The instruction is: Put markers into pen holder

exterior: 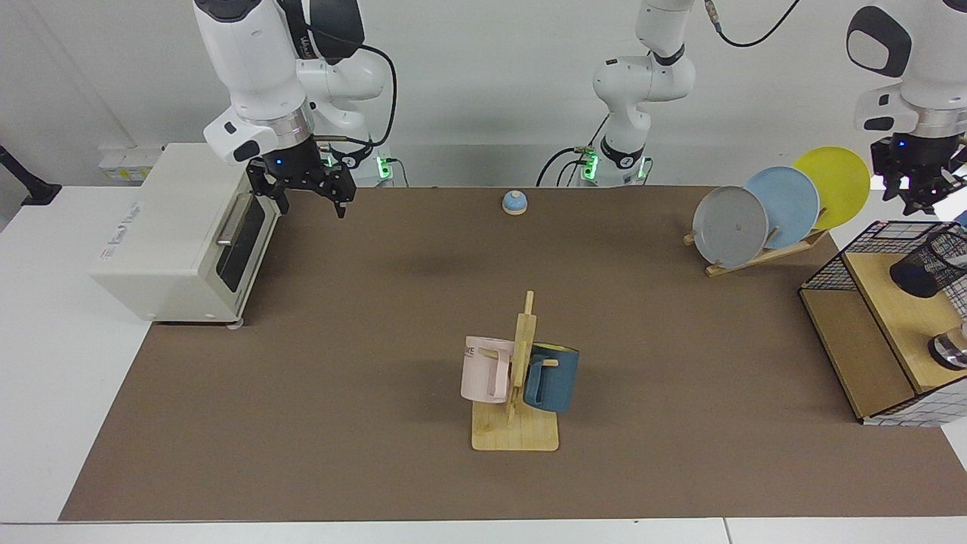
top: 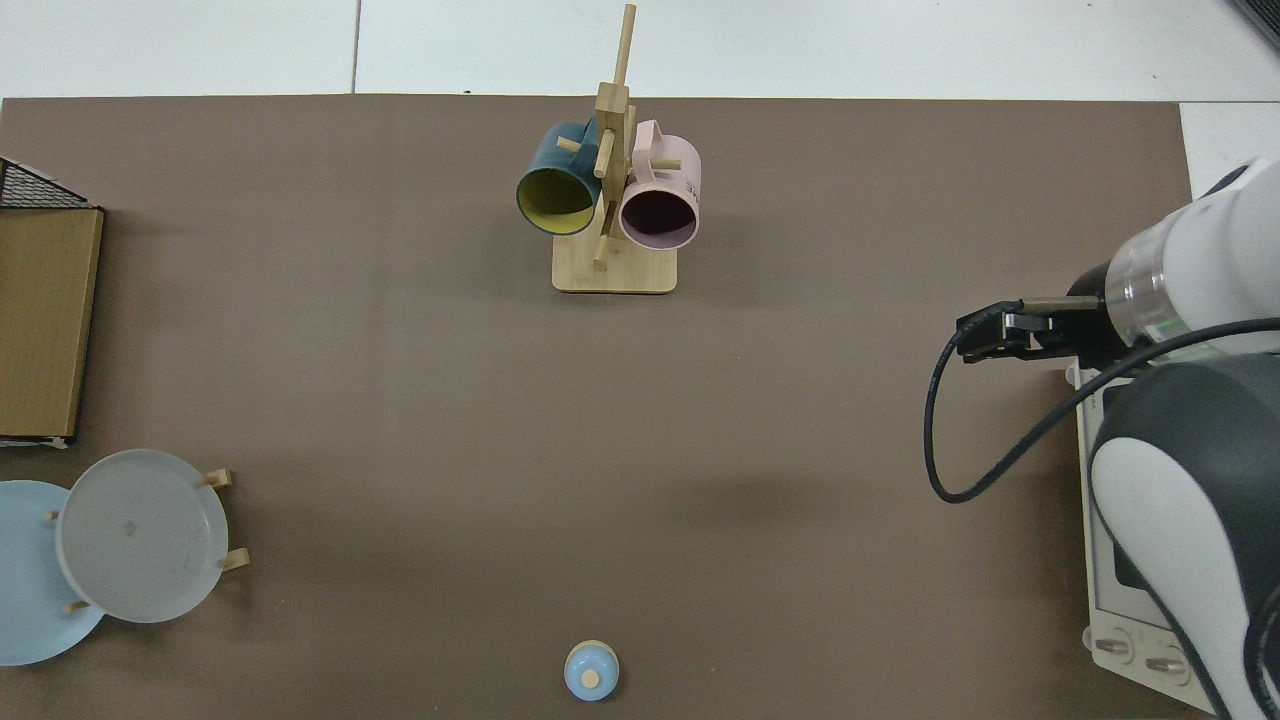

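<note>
The pen holder, a small black wire-mesh cup, stands tilted on the wooden shelf at the far right of the facing view. A pale bluish tip shows at the frame edge just above its rim; I cannot tell whether it is the marker. No marker is plainly visible anywhere. My left gripper hangs open and empty well above the holder. My right gripper waits open beside the toaster oven, and appears in the top view as the right gripper. The holder is out of the top view.
A wooden mug tree with a pink mug and a dark blue mug stands mid-table. A plate rack holds three plates at the back right. A blue bell sits at the back. A black wire-grid frame surrounds the shelf.
</note>
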Controlling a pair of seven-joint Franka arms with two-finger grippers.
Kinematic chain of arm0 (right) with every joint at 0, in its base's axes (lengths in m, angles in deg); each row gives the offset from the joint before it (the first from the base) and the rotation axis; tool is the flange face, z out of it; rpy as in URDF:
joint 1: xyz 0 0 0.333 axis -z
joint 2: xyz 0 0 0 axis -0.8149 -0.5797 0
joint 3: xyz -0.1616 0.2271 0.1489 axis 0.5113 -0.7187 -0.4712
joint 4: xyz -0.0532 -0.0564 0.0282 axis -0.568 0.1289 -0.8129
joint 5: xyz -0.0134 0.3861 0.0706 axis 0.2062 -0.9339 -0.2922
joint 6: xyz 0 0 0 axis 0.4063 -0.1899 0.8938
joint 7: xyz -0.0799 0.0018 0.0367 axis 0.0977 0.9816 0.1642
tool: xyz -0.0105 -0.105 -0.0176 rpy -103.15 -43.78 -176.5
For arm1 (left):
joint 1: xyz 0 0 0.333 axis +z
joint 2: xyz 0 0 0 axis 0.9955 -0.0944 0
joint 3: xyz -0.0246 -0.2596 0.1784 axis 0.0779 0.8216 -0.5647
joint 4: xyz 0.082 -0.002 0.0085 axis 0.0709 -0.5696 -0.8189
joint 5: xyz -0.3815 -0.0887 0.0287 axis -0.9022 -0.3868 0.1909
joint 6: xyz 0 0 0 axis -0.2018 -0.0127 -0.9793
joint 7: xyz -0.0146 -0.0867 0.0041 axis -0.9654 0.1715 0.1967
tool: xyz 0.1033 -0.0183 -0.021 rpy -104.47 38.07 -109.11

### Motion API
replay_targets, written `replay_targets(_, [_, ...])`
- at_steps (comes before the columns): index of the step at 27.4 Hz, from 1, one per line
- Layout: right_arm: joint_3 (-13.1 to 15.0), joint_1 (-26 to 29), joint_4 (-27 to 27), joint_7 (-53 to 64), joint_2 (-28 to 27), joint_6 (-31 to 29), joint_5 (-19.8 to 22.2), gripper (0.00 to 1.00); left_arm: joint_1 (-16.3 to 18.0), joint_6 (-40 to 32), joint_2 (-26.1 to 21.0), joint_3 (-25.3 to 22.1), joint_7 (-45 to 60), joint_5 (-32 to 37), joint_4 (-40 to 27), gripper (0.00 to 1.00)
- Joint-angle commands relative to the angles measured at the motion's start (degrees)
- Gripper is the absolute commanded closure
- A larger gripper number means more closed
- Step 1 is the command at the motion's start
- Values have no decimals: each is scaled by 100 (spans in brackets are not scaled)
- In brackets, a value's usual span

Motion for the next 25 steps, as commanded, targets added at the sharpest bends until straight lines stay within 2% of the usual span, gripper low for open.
replay_targets(1, [-64, 96, 111, 107, -46, 115, -57, 0, -482, -616, 150, -210, 1390, -529, -3, 24])
replay_targets(3, [-64, 96, 111, 107, -46, 115, -57, 0, -483, -757, 159, -149, 1953, -871, -12, 0])
replay_targets(6, [-64, 96, 111, 107, -46, 115, -57, 0, -483, -986, 211, -87, 2875, -1372, -12, 0])
replay_targets(9, [-64, 96, 111, 107, -46, 115, -57, 0, -509, -1293, 264, 106, 3973, -1497, -12, 0])
replay_targets(16, [-64, 96, 111, 107, -46, 115, -57, 0, -500, -1355, 247, 905, 5856, -1777, 84, 0])
replay_targets(20, [-64, 96, 111, 107, -46, 115, -66, 0, -386, -1592, 89, 1240, 6507, -2129, 506, 0])
replay_targets(25, [-64, 96, 111, 107, -46, 115, -57, 0, -377, -1944, -122, 1284, 6815, -2235, 814, 0])
